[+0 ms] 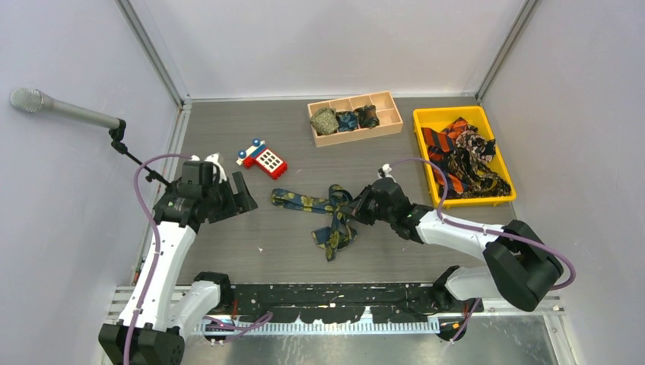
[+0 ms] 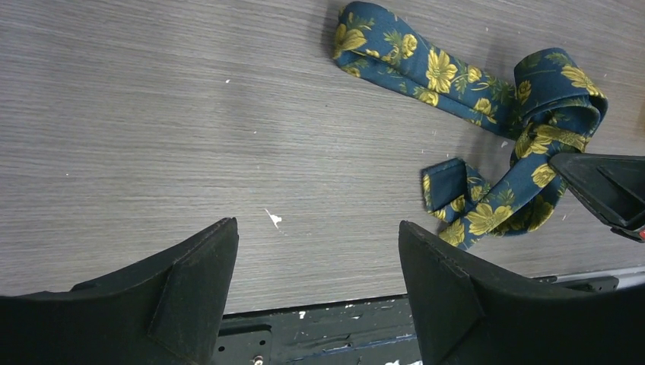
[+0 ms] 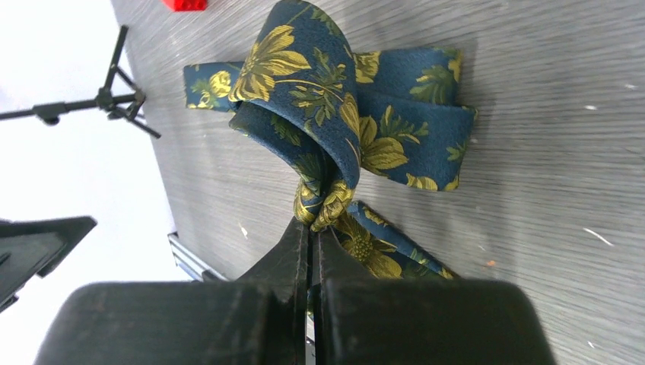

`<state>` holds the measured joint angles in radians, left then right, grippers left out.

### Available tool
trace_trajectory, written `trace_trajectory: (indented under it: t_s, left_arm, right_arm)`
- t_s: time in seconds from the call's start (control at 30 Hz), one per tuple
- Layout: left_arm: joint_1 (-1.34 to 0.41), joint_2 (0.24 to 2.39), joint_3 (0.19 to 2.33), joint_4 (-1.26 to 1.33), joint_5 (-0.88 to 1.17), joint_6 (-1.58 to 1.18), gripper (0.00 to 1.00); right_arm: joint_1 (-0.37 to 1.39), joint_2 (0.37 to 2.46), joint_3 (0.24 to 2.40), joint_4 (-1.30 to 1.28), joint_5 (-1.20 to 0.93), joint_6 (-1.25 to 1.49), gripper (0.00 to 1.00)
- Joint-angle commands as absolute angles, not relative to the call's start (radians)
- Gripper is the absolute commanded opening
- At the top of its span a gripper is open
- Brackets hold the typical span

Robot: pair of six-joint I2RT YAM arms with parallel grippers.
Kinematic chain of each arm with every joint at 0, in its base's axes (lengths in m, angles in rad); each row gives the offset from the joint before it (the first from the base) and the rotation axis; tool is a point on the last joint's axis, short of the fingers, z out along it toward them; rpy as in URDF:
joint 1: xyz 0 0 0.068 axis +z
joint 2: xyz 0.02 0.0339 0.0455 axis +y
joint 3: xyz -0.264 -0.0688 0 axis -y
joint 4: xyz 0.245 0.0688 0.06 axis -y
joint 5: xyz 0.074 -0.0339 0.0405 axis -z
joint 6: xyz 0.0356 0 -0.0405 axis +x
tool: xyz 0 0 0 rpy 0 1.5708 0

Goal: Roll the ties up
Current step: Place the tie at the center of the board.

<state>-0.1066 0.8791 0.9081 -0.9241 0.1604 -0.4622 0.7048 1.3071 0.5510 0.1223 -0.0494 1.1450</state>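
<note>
Where the grey wood-grain worktop (image 1: 228, 251) fills the middle of the top view, plain pale walls close it in on three sides, with metal rails running up the two back corners. In the wrist views, white specks and small scuffs mark the grain. A microphone (image 1: 30, 101) on a stand reaches in from the upper left. Near the top edge sits a wooden divided tray (image 1: 392, 122) with three small rolled ties (image 1: 346, 120) toward its left end. To its right, a yellow bin (image 1: 426, 118) holds a loose heap of ties (image 1: 464, 160). A toy phone (image 1: 265, 159) lies left of centre. The navy tie (image 1: 319, 209) with yellow flowers lies crumpled at centre frame, one end stretched leftward. The right hand (image 1: 351, 207) is clamped on a bunched fold of it. The left hand (image 1: 242, 196), at mid-left, is spread wide, holds nothing, and is apart from the tie.
</note>
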Motion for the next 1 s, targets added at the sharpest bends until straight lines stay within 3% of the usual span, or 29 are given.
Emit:
trace_trajectory:
  t_s: [0.0,0.3,0.57,0.97]
  left_arm:
    - [-0.135,0.893,0.907,-0.889,0.179,-0.457,0.78]
    - [-0.26,0.964,0.897,-0.883,0.01,-0.533,0.78]
    - [-0.272,0.916,0.775,-0.659,-0.226,-0.592,0.77]
    - [-0.272,1.01,0.682,-0.396,-0.16,-0.694,0.8]
  right_arm:
    - [0.711,1.286,0.528,0.256,-0.147,1.076,0.0]
    - [0.711,1.111,0.551,-0.092,-0.004,0.932,0.01]
    - [0.711,0.937,0.558,-0.34,0.058,0.889,0.01]
    - [0.711,0.698,0.437,-0.425,0.13,0.956,0.01]
